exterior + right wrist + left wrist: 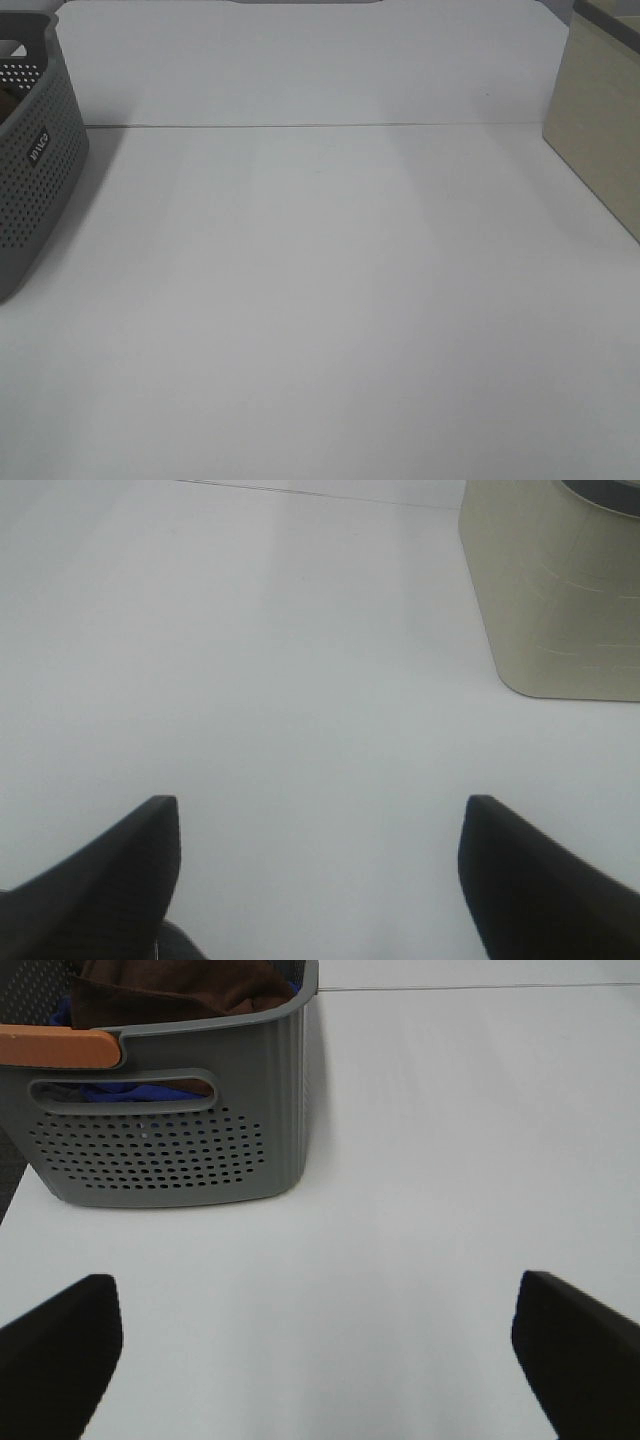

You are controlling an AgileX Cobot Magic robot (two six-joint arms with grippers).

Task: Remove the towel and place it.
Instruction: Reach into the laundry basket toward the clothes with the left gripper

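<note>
Brown towel (pixel 185 990) bunched inside grey basket (pixel 270 1080), apparently over blue cloth (pixel 125 1091); left gripper (pixel 315 1285) and right gripper (pixel 320 802) spread apart, empty.

Count: 1 grey basket (pixel 200 1130), 1 beige bin (pixel 550 590), 1 brown towel (pixel 180 990), 1 blue cloth (pixel 120 1090), 1 table (pixel 330 300). Grippers: 2, namely left gripper (pixel 315 1282) and right gripper (pixel 320 802).

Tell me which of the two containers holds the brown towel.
The grey perforated basket with the orange grip: the brown towel lies heaped inside it. The smooth beige bin shows nothing of its inside.
</note>
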